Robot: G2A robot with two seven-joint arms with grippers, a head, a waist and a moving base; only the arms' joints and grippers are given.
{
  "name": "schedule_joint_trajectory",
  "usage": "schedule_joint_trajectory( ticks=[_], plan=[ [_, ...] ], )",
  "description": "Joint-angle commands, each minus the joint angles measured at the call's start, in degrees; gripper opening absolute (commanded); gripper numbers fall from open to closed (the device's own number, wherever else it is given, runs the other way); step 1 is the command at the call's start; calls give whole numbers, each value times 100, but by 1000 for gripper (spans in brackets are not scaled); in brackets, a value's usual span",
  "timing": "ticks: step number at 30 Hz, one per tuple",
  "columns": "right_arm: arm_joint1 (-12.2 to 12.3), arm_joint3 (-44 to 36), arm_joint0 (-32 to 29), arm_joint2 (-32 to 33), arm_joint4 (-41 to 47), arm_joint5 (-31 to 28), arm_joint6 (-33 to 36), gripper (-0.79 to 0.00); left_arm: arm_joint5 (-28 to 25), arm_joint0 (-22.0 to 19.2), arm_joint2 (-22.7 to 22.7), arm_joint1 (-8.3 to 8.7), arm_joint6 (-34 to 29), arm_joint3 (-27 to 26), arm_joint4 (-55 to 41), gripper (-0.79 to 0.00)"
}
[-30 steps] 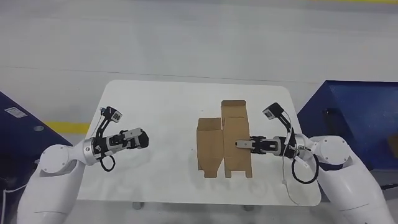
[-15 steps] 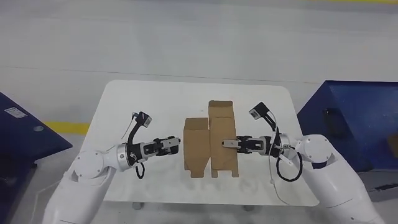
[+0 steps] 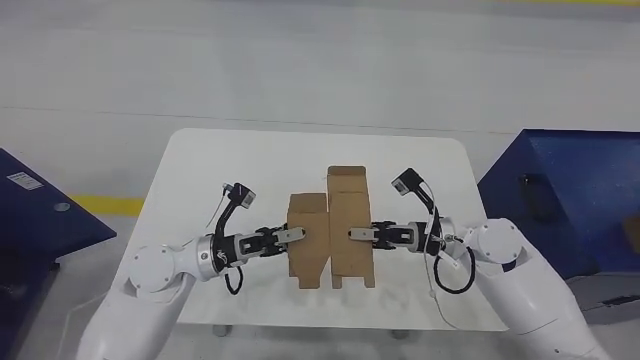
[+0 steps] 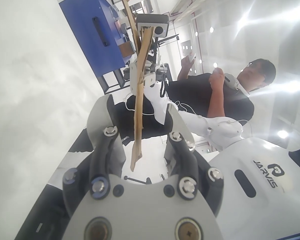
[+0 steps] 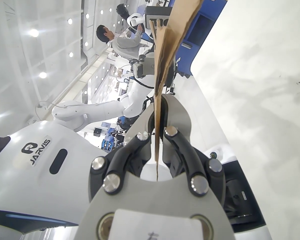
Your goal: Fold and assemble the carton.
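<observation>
The flat brown carton (image 3: 330, 228) is held a little above the middle of the white table (image 3: 210, 165). My right gripper (image 3: 356, 232) is shut on the carton's right side; in the right wrist view the cardboard (image 5: 165, 41) runs edge-on between the closed fingers (image 5: 176, 112) of that gripper (image 5: 158, 101). My left gripper (image 3: 293, 232) is at the carton's left edge. In the left wrist view this gripper (image 4: 138, 119) stands open, its fingers (image 4: 100, 116) on either side of the cardboard edge (image 4: 139, 88) without pressing it.
Blue cabinets stand off the table's right side (image 3: 570, 175) and left side (image 3: 35, 210). Bare table surface lies behind the carton and at the left. The front edge (image 3: 330, 325) runs close below the carton.
My right gripper carried the carton leftward across the table. My left arm swung in from the left, and its open fingers now straddle the carton's left edge.
</observation>
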Motion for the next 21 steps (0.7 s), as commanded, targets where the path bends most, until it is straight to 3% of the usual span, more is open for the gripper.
schedule_joint_trajectory(
  ticks=[1,4,6,8,9,10,18,21],
  plan=[
    [-20,-13,-14,-43,42,-73,4,-785,-28,-3,30,-3,17,16,-4,-539],
    [-46,15,-17,-83,64,-127,0,-785,-42,-20,85,-9,44,48,-3,-600],
    [-60,34,-19,-99,65,-150,-11,-785,-68,-33,116,-14,47,57,-22,-767],
    [-73,66,-14,-105,67,-153,-26,-785,-122,-43,136,-19,40,66,-93,-785],
    [-78,95,-8,-100,68,-154,-36,-225,-170,-50,145,-22,23,64,-138,-785],
    [-81,126,-1,-91,45,-159,-48,0,-229,-56,150,-24,-12,59,-193,-785],
    [-33,519,-46,319,337,-198,144,0,-487,-76,108,-9,-232,61,-404,-785],
    [-16,874,-71,569,1310,138,576,0,-703,-94,99,5,-375,32,-270,-785]
  ],
)
